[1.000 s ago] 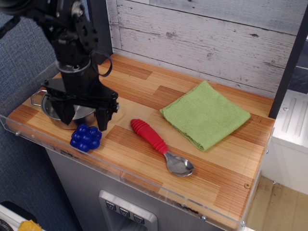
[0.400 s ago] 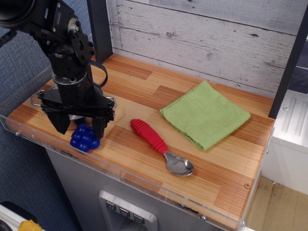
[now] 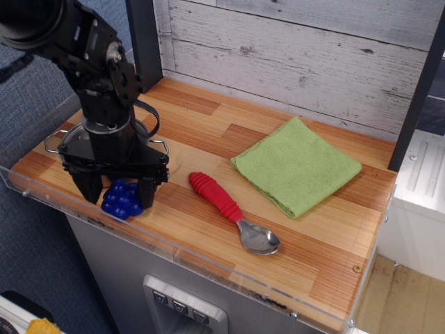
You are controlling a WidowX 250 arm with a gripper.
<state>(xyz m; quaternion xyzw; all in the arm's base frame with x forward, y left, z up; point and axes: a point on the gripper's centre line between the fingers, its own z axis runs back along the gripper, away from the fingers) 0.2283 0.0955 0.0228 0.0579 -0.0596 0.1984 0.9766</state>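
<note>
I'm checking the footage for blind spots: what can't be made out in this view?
Metal pot: mostly hidden behind the arm; its contents cannot be seen.
Claw and blue toy grapes: whether the fingers touch them is unclear from this angle.
Arm's upper part: cut off by the top edge.

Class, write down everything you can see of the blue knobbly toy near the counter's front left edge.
The blue knobbly toy is a glossy, plastic-looking cluster of rounded bumps, like a bunch of grapes. It lies on the wooden counter by the front edge, between the open gripper's two black fingers; contact is unclear.
</note>
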